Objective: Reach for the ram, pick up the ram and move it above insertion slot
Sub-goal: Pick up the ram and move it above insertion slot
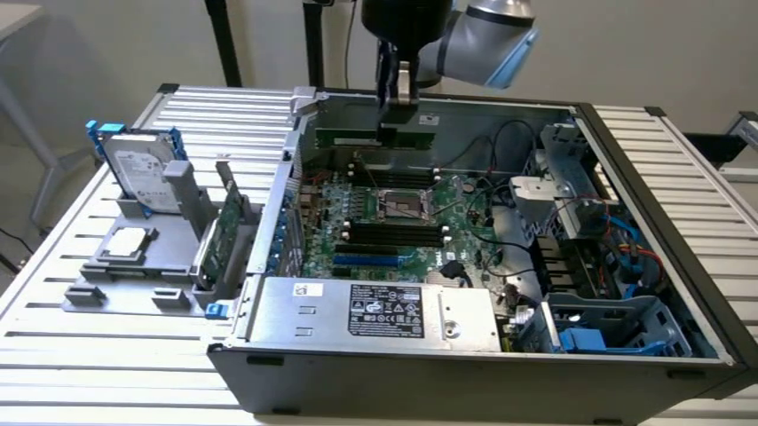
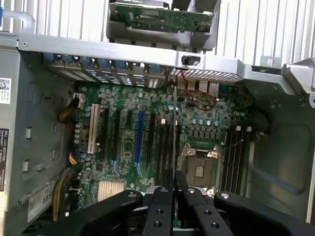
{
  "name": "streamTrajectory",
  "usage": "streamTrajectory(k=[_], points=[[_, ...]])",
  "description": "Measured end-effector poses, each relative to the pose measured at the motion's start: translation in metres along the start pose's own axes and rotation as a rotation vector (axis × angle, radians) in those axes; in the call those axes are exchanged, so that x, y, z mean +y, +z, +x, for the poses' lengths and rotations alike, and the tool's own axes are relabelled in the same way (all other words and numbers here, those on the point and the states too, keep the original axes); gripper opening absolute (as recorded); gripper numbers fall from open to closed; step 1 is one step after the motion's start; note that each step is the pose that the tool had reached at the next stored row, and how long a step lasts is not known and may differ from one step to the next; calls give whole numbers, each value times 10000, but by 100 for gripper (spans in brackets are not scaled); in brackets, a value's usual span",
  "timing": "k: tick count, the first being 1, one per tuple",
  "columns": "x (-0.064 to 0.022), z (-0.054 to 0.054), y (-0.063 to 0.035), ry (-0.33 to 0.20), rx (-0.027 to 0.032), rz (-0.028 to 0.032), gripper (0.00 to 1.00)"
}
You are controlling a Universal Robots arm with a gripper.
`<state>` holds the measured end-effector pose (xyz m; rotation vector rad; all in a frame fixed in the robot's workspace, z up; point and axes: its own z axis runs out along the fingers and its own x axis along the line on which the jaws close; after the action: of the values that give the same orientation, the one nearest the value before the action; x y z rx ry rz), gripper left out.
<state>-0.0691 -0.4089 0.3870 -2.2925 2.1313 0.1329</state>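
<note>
While clamped in jaws, ram point(image 1: 375, 138) hangs over motherboard point(image 1: 391, 222), PSU label point(image 1: 385, 312) unreadable.

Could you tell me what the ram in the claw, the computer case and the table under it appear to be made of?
Ram: green printed-circuit board, likely fibreglass laminate, matte. It is held in the claw.
Case: sheet metal by its folded edges, painted dark grey outside, bare dull grey inside.
Table: probably aluminium, judging by the pale silvery slats with long grooves and a satin sheen.
</note>
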Motion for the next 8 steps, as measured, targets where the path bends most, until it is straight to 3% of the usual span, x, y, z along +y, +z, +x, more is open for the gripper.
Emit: streamTrajectory(k=[8], points=[[-130, -53, 23, 168, -9, 12, 13]])
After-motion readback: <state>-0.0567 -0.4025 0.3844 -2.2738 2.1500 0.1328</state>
